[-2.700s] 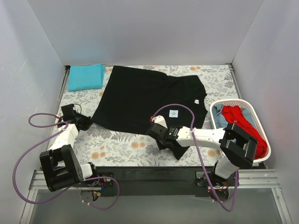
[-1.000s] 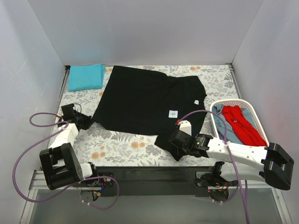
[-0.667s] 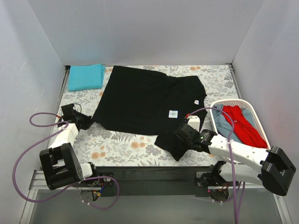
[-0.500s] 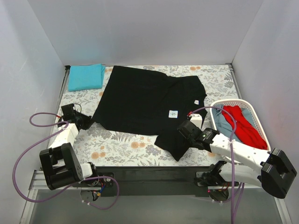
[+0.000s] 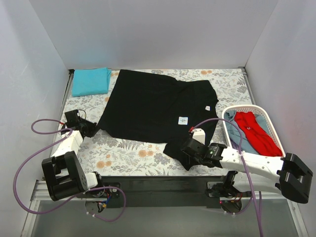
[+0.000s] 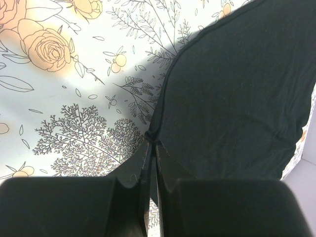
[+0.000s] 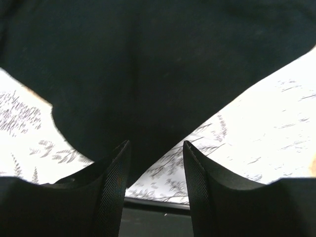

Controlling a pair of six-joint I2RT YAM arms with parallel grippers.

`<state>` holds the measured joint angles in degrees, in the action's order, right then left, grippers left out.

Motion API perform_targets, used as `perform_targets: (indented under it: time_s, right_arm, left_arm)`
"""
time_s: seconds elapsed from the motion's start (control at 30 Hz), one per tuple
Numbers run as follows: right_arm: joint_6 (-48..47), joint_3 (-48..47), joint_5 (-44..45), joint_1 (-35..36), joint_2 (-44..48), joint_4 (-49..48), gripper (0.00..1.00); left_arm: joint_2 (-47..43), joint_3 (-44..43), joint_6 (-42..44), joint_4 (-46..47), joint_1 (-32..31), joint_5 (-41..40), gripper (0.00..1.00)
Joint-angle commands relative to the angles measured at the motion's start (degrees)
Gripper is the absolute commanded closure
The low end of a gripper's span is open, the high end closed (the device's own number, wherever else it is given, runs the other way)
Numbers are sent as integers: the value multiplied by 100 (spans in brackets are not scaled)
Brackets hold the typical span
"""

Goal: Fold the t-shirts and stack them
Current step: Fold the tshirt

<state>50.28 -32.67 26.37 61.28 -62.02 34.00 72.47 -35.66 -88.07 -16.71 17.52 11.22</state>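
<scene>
Left claw [image 6: 152, 150] is pinched shut on the hem of the black t-shirt [image 5: 148, 103], which lies spread across the middle of the desk [image 5: 128, 155]. The right claw [image 7: 154, 148] hangs partly open over the shirt's lower-right flap, gripping nothing. I judge we're setting up the first fold, so next I'd need that right claw down on the edge and closing. Whether it touches cloth yet I can't tell. The folded teal t-shirt [image 5: 91, 81] sits upper left.

Even, bright overhead light, only soft shadows. The black t-shirt [image 5: 148, 103] swallows all detail; the table covering [image 7: 276, 123] glares white in the right wrist view, slightly blurred.
</scene>
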Motion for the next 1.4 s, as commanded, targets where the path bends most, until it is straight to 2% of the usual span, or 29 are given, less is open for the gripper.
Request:
perform_targets:
  time_s: [0.0,0.2,0.4,0.47,0.53,0.6,0.77,0.9,1.1,1.27,1.33,1.37]
  right_arm:
    - [455,-73,158,261,23,98,48]
    - [746,-143,290,859,-257,124,45]
    - [799,-284,360,1053,-917,89,43]
    - [808,-197,334,1044,-1031,28,44]
    - [843,-109,307,1053,-927,2,57]
    - [860,-21,307,1053,-646,10,77]
    - [957,-38,342,1053,188,483,99]
    - [1123,-318,351,1263,901,1194,99]
    - [1712,-1206,790,2168,832,2514,99]
    - [1433,-1409,1142,2047,517,2656,99]
    - [1117,-1505,1186,1758,428,2638,99]
    - [941,-1584,1151,1312,384,2534,99]
  left_arm:
    - [-40,-37,62,10,24,20,100]
    - [-66,-29,62,10,32,2,100]
    - [-66,-2,62,10,32,-6,100]
    - [-66,-11,71,1,32,-6,100]
    - [-83,-11,71,1,32,-6,100]
    - [-92,15,71,1,41,3,100]
    - [-119,15,115,-8,32,3,100]
    - [-276,111,150,-157,24,-233,100]
    - [-593,94,194,-631,24,-762,100]
    - [-436,-150,238,-553,15,-745,100]
    - [-269,-318,220,-535,-46,-710,100]
    - [-42,-432,186,-500,-99,-674,100]
